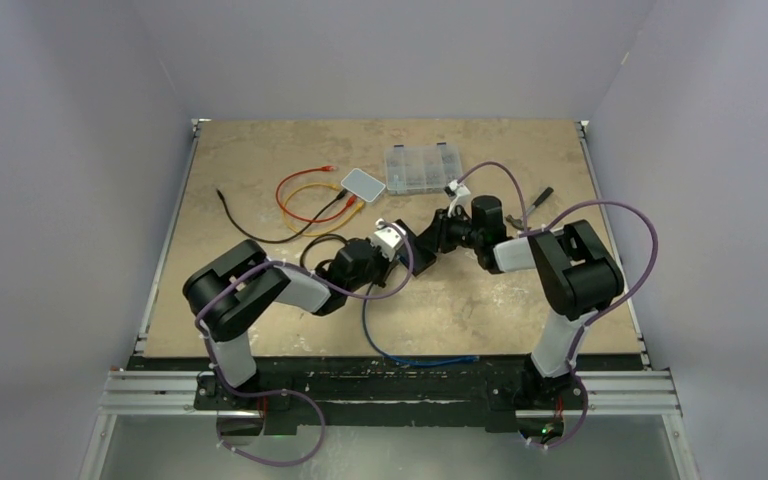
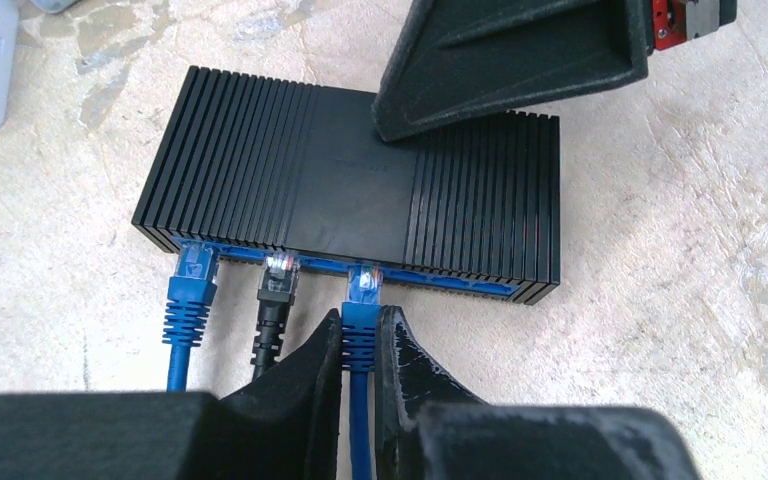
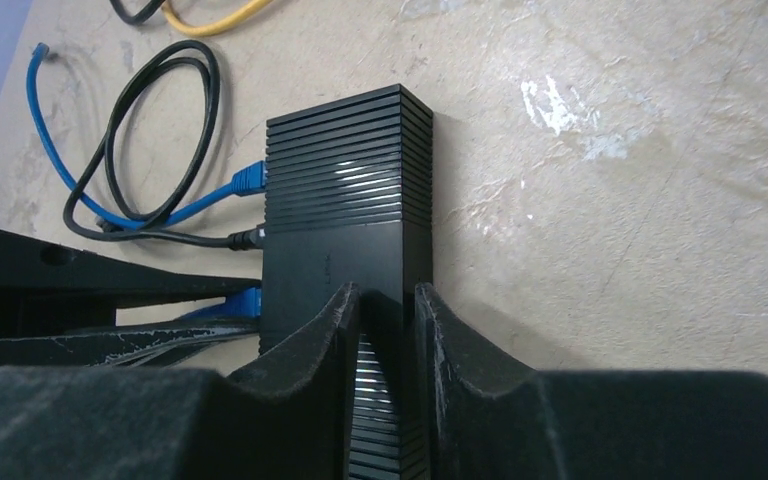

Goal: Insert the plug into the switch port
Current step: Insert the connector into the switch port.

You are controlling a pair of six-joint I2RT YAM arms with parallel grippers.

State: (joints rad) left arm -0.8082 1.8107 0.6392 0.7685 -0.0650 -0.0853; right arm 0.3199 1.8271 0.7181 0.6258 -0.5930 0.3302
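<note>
Gripping the plug at the switch

The left claw (image 2: 360,318) was closed on the blue plug (image 2: 364,288), its fingers pinching the ribbed boot from both sides. The plug's clear tip sat in the front of the black switch (image 2: 340,170). From the left wrist view it was the rightmost of three leads there. A black lead (image 2: 279,290) was plugged in just beside it, and another blue lead (image 2: 190,285) sat further left. The switch lay flat on the tan surface (image 2: 680,250), between the two arms. The right claw (image 3: 388,300) was over the switch's ribbed top, its fingers a little apart with the switch's edge between them. Whether they touched the casing could not be told. A white box (image 1: 364,182) and a clear box (image 1: 422,168) lay farther back on the surface.
</note>
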